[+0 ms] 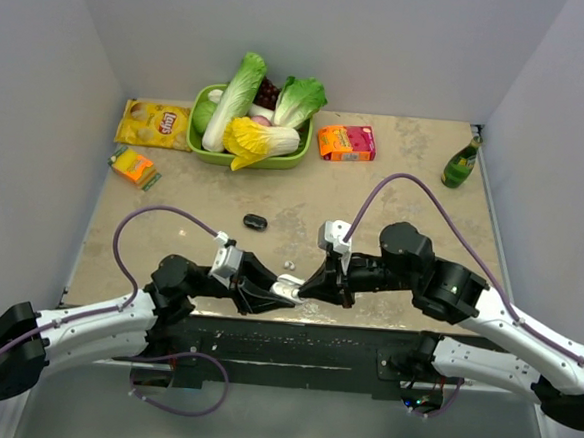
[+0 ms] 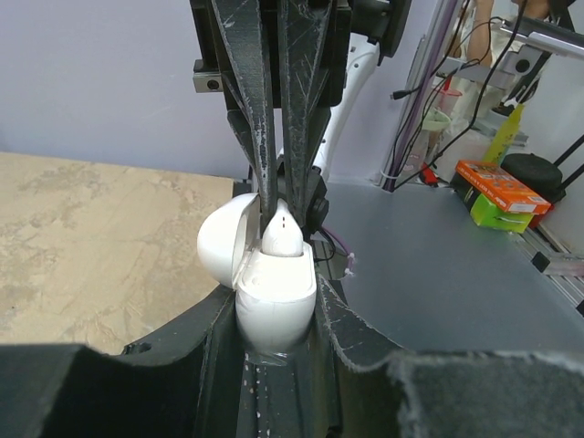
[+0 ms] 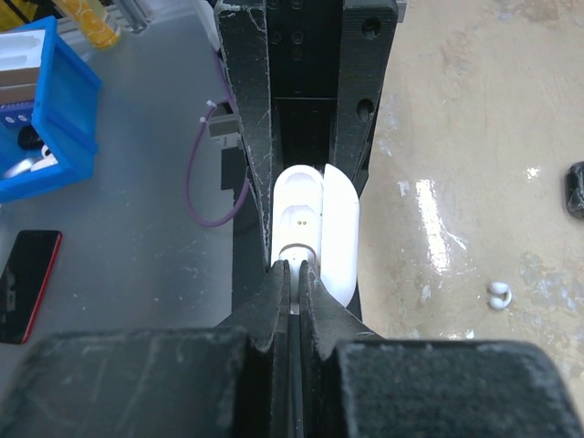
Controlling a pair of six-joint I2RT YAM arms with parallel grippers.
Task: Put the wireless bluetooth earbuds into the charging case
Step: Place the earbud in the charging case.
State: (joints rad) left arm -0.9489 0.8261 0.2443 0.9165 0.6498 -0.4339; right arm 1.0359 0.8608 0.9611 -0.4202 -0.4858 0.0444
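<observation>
White earbud pinched, right gripper over case

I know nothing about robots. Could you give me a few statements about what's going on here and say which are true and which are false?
1. The charging case has its lid open. True.
2. The left claw grips the case. True.
3. Both earbuds already sit inside the case. False: one earbud is pinched in the right claw at the case's opening, and the second earbud lies on the table.
4. The green bottle lies in the basket. False: it stands on the table, apart from the basket.
</observation>
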